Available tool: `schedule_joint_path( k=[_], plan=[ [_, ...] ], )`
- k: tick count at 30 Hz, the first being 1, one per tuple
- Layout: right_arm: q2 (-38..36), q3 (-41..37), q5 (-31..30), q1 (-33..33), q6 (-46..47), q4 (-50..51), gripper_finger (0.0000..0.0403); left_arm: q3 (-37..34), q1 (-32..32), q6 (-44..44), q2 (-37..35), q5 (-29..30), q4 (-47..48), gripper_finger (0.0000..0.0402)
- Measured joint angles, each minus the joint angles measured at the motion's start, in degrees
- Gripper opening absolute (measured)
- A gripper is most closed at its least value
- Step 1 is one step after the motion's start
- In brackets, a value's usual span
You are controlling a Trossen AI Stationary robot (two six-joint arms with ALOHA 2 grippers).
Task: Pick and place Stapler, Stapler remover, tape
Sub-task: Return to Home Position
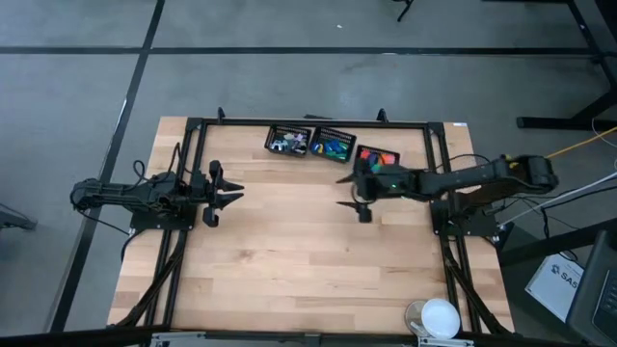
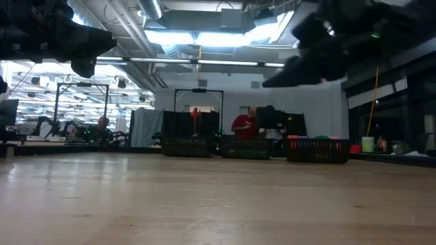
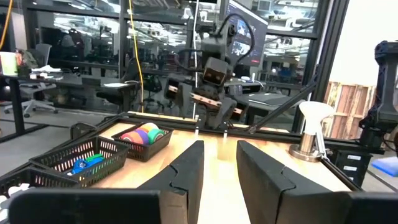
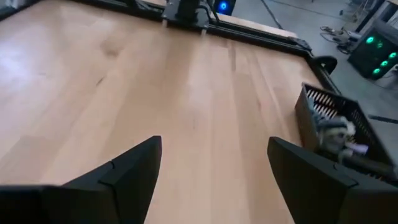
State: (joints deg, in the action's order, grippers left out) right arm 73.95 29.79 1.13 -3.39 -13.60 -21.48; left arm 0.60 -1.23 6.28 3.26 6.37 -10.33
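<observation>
Three black baskets stand in a row along the table's far edge. The left basket (image 1: pixel 286 141) holds pale stapler removers (image 4: pixel 336 134). The middle one (image 1: pixel 332 146) holds the blue and green tape pieces (image 3: pixel 86 163). The right one (image 1: pixel 376 156) holds red, orange and pink rolls of tape (image 3: pixel 142 133). My right gripper (image 1: pixel 349 191) hangs open above the bare table, just on the near side of the right basket, with nothing between its fingers (image 4: pixel 211 168). My left gripper (image 1: pixel 228 193) waits open at the table's left side (image 3: pixel 219 168), also with nothing in it.
A black metal frame (image 1: pixel 308 122) runs along the table's far edge and both sides. A white-topped object (image 1: pixel 439 316) stands at the near right corner. Bare wood (image 1: pixel 289 260) lies between the arms. Beyond the table, a person (image 2: pixel 243 124) shows in the room.
</observation>
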Motion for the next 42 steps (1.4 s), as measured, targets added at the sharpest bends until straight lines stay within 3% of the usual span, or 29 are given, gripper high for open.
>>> schedule_joint_path(
  k=[8, 18, 35, 42],
  plan=[
    [-10.4, -16.5, 0.0, 2.6, 5.1, -13.5, 0.0299, 0.0, 0.0, 0.0, 0.0, -0.1, 0.0, 0.0091],
    [-24.2, -28.7, 0.0, 2.8, 1.4, -17.7, 0.0299, 0.0, 0.0, 0.0, 0.0, -0.1, 0.0, 0.0091],
    [-38.5, -29.4, 0.0, 2.8, 1.2, -11.8, 0.0299, 0.0, 0.0, 0.0, 0.0, 0.0, 0.0, 0.0091],
    [-42.9, -29.4, 0.0, 2.7, 1.2, 2.3, 0.0299, 0.0, 0.0, 0.0, 0.0, 0.0, 0.0, 0.0091]
  ],
)
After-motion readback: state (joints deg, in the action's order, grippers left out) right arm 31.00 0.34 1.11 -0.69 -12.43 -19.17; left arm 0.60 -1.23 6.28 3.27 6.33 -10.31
